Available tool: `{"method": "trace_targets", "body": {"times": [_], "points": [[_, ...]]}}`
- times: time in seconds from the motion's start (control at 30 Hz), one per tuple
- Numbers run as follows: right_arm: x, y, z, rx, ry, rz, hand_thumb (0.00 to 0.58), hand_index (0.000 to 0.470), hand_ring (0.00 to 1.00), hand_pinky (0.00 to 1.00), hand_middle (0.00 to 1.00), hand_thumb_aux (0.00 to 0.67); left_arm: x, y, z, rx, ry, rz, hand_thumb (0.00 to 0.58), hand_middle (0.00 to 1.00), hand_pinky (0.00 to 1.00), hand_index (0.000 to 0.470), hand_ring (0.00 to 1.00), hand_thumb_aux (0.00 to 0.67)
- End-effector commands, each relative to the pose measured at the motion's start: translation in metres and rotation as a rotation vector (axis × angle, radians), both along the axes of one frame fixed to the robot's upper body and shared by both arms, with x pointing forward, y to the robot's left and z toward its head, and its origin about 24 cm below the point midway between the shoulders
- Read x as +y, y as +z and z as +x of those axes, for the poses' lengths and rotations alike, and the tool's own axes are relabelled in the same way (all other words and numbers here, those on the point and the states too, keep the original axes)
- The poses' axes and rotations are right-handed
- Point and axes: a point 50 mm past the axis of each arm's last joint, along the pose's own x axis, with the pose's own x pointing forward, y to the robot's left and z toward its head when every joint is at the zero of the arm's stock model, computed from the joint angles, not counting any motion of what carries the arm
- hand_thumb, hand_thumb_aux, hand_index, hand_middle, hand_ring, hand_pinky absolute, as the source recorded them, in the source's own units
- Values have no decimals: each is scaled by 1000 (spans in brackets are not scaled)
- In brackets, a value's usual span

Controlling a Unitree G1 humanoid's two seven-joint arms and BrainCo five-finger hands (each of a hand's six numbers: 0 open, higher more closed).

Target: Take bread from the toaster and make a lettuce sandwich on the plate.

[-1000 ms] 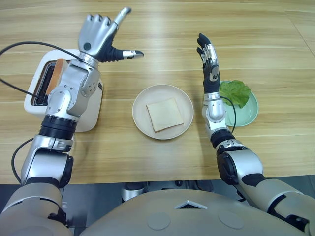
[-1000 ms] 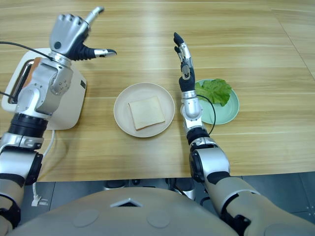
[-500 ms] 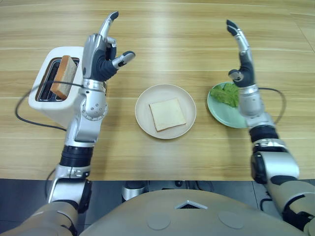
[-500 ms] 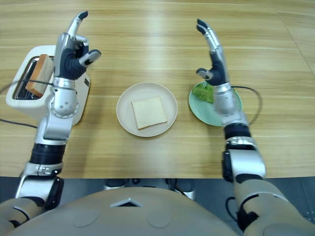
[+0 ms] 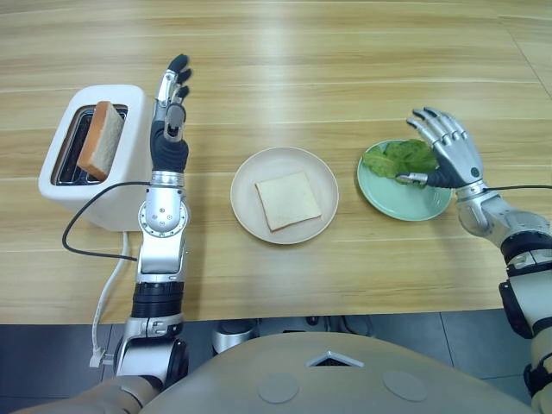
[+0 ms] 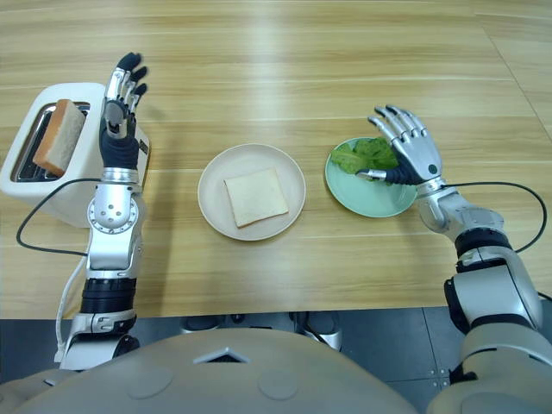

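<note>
1. Toaster (image 5: 129, 103), bench's left edge: its bread slice (image 5: 99, 138) stands upright, ready for lifting.
2. Left hand (image 5: 170, 112) beside it, fingers straight together, empty.
3. Plate (image 5: 246, 172), centre, bears the base slice (image 5: 287, 200).
4. Right hand (image 5: 450, 155) spreads over lettuce (image 5: 392, 158) in the green dish (image 5: 405, 203), probably to grasp it.

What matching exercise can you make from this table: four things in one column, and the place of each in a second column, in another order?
Things:
1. browned bread slice
2. pale bread slice
3. lettuce
4. left hand

Places:
A. on the green plate, by the right hand
B. flat on the beige plate
C. raised upright beside the toaster
D. standing in the toaster slot

Pairs: 1-D, 2-B, 3-A, 4-C.
</note>
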Motion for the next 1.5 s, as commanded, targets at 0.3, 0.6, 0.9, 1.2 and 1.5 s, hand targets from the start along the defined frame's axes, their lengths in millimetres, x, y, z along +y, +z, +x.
{"method": "trace_targets", "body": {"times": [0.3,0.6,0.9,1.2,1.5], "points": [[3,-28,4,202,-66,-217,0,0,0,0,0,0,-8,-18,1,76,-34,0,0,0,0,0,0,0],[7,1,28,103,-76,-223,0,0,0,0,0,0,-10,-27,4,104,-42,11,0,0,0,0,0,0],[-2,-11,21,187,-131,-251,0,0,0,0,0,0,-13,-31,3,119,-52,23,0,0,0,0,0,0],[-4,-15,19,225,-162,-248,398,202,0,0,0,294,-13,-34,3,131,-54,33,0,0,0,0,0,0],[-5,-12,21,211,-170,-248,449,242,0,0,0,352,-12,-36,5,138,-57,43,0,0,0,0,0,0]]}}
